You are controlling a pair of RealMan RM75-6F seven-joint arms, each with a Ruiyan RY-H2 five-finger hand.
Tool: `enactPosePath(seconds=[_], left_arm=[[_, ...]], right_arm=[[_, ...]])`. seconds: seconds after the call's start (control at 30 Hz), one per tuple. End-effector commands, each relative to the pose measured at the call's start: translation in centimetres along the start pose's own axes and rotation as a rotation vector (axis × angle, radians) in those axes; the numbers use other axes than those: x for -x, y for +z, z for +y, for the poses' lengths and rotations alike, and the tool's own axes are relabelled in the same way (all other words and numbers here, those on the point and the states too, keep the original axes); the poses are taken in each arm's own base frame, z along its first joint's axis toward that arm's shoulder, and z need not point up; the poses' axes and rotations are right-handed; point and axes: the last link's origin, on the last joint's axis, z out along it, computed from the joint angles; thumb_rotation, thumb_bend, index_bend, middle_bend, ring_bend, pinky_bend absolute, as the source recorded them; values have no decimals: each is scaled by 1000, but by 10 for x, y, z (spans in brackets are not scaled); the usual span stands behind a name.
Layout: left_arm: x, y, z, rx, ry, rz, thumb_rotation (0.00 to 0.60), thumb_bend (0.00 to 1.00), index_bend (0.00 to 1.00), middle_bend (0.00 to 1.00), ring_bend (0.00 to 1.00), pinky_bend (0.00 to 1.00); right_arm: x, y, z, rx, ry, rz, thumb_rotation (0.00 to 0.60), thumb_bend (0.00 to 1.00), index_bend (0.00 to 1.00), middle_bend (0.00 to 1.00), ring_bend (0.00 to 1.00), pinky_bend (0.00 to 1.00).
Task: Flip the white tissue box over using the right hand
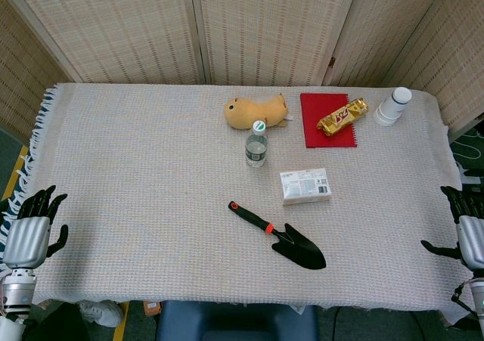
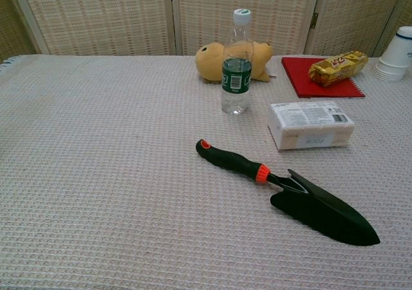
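Observation:
The white tissue box [image 1: 305, 186] lies flat on the cloth right of the table's middle, its printed label side facing up; the chest view shows the tissue box [image 2: 310, 124] too. My right hand [image 1: 469, 227] hangs off the table's right edge, fingers apart and holding nothing, well to the right of the box. My left hand [image 1: 32, 224] sits off the left edge, fingers spread and empty. Neither hand appears in the chest view.
A black trowel [image 1: 278, 235] with an orange-tipped handle lies just in front of the box. A water bottle [image 1: 256, 144] stands behind it to the left. Further back are a yellow plush toy [image 1: 253, 112], a red notebook [image 1: 327, 125] with a snack pack [image 1: 342, 116], and stacked cups [image 1: 393, 105].

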Motion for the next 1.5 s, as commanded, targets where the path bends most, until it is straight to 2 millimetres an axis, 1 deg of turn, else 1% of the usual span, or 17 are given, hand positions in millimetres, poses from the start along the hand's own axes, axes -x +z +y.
enactPosePath(seconds=[0.03, 0.2, 0.3, 0.4, 0.5, 0.57, 0.63, 0.73, 0.83, 0.93, 1.13, 1.23, 1.3, 1.5], left_arm=[[0, 0, 0, -1, 2, -1, 600, 485, 157, 0, 0, 93], [0, -1, 2, 4, -3, -10, 600, 485, 157, 0, 0, 93], [-2, -4, 5, 24, -20, -4, 600, 484, 157, 0, 0, 93], [-4, -6, 5, 31, -24, -10, 600, 484, 157, 0, 0, 93], [-7, -8, 6, 42, -36, -3, 600, 484, 157, 0, 0, 93], [-10, -9, 6, 46, -47, 9, 600, 484, 156, 0, 0, 93], [-13, -10, 5, 47, -56, 16, 600, 484, 157, 0, 0, 93], [-15, -12, 3, 47, -62, 21, 600, 484, 157, 0, 0, 93], [-18, -12, 1, 41, -71, 25, 600, 485, 156, 0, 0, 93], [-20, -12, -1, 34, -80, 32, 600, 484, 156, 0, 0, 93], [-23, -14, -3, 35, -89, 35, 600, 484, 157, 0, 0, 93], [-25, -14, -4, 34, -94, 37, 600, 484, 157, 0, 0, 93], [-26, -14, -6, 30, -101, 42, 600, 483, 156, 0, 0, 93], [-30, -14, -9, 20, -119, 55, 600, 483, 157, 0, 0, 93]], right_arm=[[0, 0, 0, 2, -4, -3, 600, 0, 25, 36, 50, 0], [1, 0, -2, -6, -4, -5, 600, 0, 26, 36, 50, 0], [0, 0, -9, -37, 3, -5, 600, 0, 25, 36, 50, 0], [-6, 15, -25, -94, 14, -15, 600, 0, 27, 36, 50, 0], [-15, 41, -51, -161, -47, -59, 600, 0, 23, 36, 50, 0], [-18, 61, -76, -217, -79, -93, 600, 0, 23, 36, 50, 0], [-15, 82, -103, -267, -103, -143, 600, 0, 33, 36, 50, 0], [0, 108, -138, -320, -147, -247, 600, 0, 41, 36, 50, 0], [18, 127, -169, -364, -193, -336, 600, 0, 45, 36, 50, 0], [36, 142, -195, -386, -205, -403, 600, 0, 49, 36, 50, 0], [65, 161, -235, -411, -216, -462, 600, 0, 62, 42, 52, 0], [75, 167, -249, -415, -224, -474, 600, 0, 68, 51, 56, 0], [80, 169, -253, -411, -232, -481, 600, 0, 70, 57, 57, 0], [93, 174, -255, -375, -258, -511, 600, 0, 79, 72, 59, 0]])
